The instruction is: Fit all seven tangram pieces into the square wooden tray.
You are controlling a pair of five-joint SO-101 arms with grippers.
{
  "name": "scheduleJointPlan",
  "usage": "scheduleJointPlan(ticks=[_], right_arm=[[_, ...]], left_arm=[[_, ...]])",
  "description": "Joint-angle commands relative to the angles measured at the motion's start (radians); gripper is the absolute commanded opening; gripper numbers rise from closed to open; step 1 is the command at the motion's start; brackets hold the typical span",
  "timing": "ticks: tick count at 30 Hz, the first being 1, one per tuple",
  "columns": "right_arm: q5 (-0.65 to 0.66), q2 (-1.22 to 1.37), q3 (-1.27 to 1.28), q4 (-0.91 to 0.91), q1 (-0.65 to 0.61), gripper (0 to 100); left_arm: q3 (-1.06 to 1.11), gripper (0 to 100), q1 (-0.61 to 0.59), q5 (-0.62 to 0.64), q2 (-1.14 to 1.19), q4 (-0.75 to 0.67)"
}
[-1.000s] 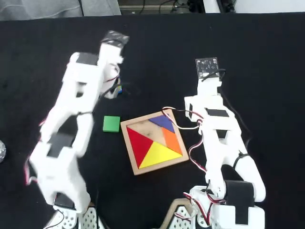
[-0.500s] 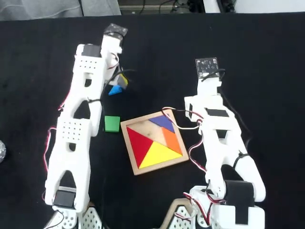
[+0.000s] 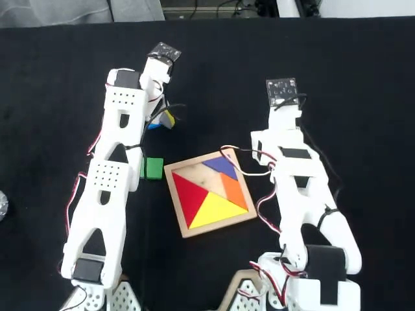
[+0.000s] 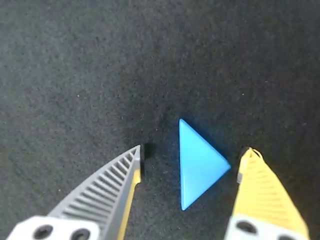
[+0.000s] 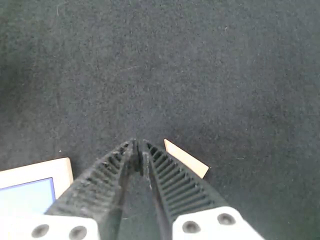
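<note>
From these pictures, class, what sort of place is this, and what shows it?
Probably a robotics lab bench: the left arm and right arm stand on a black table, with a wooden tray between them.

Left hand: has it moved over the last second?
Yes. The left hand shifted slightly right, and its forearm swung right until it overlaps the green square's left edge. The hand is open, straddling the blue triangle.

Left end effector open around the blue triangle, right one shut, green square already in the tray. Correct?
One error: the green square is not in the tray. It lies on the table beside it, as the high view shows. The rest holds: the left end effector is open around the blue triangle, and the right end effector is shut.
</note>
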Motion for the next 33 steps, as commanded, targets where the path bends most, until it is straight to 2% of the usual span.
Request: scheduleJointPlan(ticks=[1, 4, 12, 24, 28, 30, 33], right_arm=[[-0.002, 0.001, -0.068, -0.021, 0.006, 1.1], [-0.002, 0.001, -0.068, -0.021, 0.006, 1.1], [-0.002, 0.001, -0.068, -0.021, 0.006, 1.1], [-0.002, 0.001, -0.070, -0.021, 0.006, 1.1], [-0.002, 0.001, -0.070, -0.021, 0.006, 1.1], [-0.002, 0.001, -0.070, -0.021, 0.006, 1.1], [0.000, 0.001, -0.070, -0.021, 0.006, 1.1]], left_arm=[[-0.042, 31, 0.021, -0.005, -0.006, -0.012], [-0.036, 30, 0.027, -0.003, -0.005, -0.009], [-0.035, 16, 0.042, -0.006, -0.005, 0.029], [-0.038, 16, 0.059, -0.006, -0.005, 0.104], [-0.036, 27, 0.045, -0.002, -0.005, 0.104], [-0.042, 28, 0.033, -0.011, -0.006, 0.104], [-0.042, 28, 0.005, -0.127, -0.014, 0.104]])
